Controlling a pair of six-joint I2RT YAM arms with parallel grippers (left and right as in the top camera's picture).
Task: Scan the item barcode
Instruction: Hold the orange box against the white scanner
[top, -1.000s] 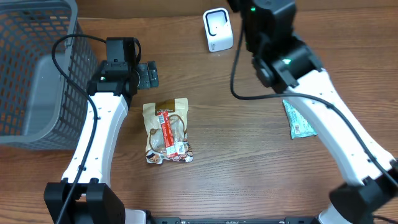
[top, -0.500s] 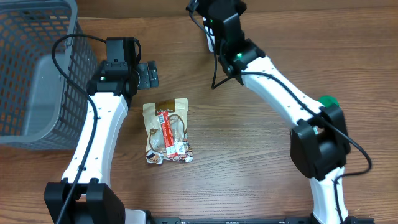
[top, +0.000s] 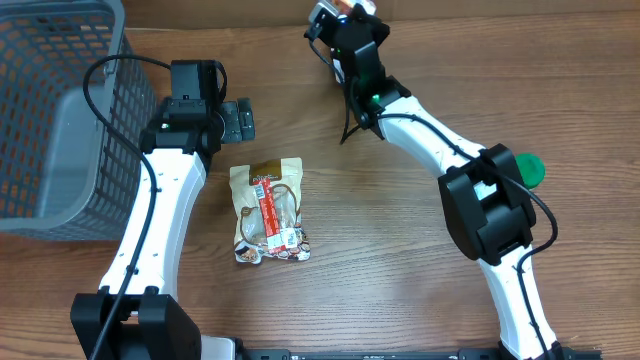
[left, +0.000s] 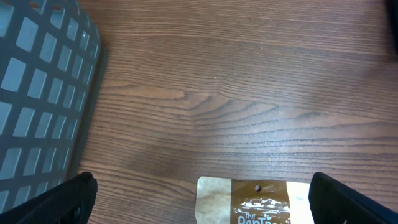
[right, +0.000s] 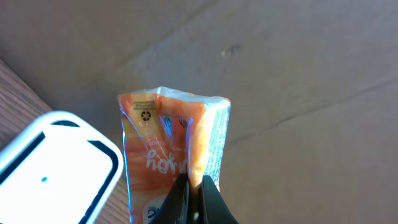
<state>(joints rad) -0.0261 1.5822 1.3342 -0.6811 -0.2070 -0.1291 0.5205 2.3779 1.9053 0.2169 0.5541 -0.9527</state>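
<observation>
Pinching the orange packet (right: 165, 143) at its lower edge, the right claw (right: 194, 183) was found pressed together on the film, with the packet standing up beyond the fingertips, clear of the table (top: 400, 250). The white scanner (right: 53, 165) sat just beside the packet, down and to the left of the claw in the wrist view; whether the two touched could not be told. Judged from its crinkled, glossy wrap, the packet would be light, soft and somewhat slippery, liable to fold or swivel in a narrow pinch. A hold on an end seam would leave the printed faces free for reading. No barcode could be made out on the face in view. The left claw (top: 238, 120) was spread wide and empty, well apart from the work. A brown snack pouch (top: 268, 210) lay flat near that claw, low between its fingertips in its wrist view, and a grey mesh basket (top: 50, 100) stood off to its left. Neither lay between packet and scanner; no obstruction was seen.
</observation>
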